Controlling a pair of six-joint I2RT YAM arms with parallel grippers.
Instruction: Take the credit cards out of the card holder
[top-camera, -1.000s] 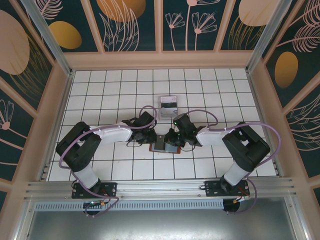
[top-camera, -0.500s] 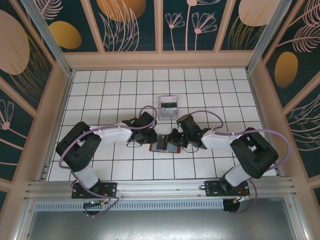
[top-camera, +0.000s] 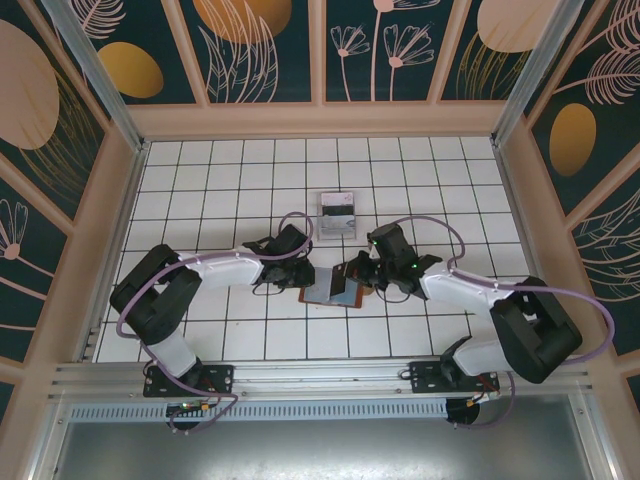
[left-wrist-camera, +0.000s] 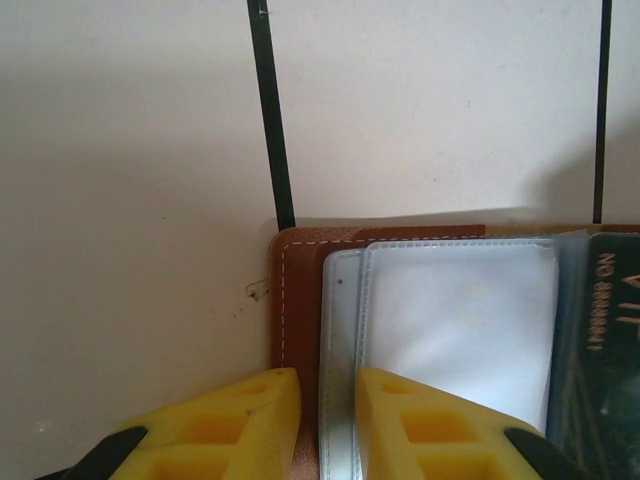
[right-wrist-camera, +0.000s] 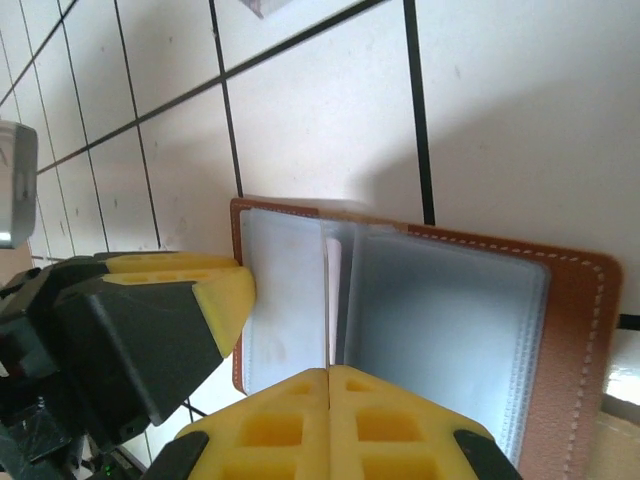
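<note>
White tiled table (top-camera: 220, 180), black grid lines. Top view: card holder (top-camera: 322, 293) lies open near the middle, between the two arms; left gripper (top-camera: 300, 277) is at its left edge, right gripper (top-camera: 358, 278) at its right, and a dark leaf stands raised on that side. A clear stand (top-camera: 337, 212) sits apart, farther back, with nothing in between. The arm heads hide the fingertips from above. Left wrist view: the yellow fingers (left-wrist-camera: 240, 420) are a narrow gap apart and set down on the holder's brown stitched corner (left-wrist-camera: 298, 300). One is at the leather margin, the other on a clear sleeve (left-wrist-camera: 460, 320); no pinch can be made out. A dark credit card (left-wrist-camera: 605, 340) with pale lettering sits inside the next sleeve, at the right edge. Right wrist view: the right gripper's fingers (right-wrist-camera: 260, 430) are pressed together at the lower edge of the grey-blue pockets. I cannot tell whether a leaf or card is nipped between them. A pale strip (right-wrist-camera: 333, 300) shows between two pockets. The left gripper's yellow tip (right-wrist-camera: 225, 295) overlaps the holder's far-left margin.
</note>
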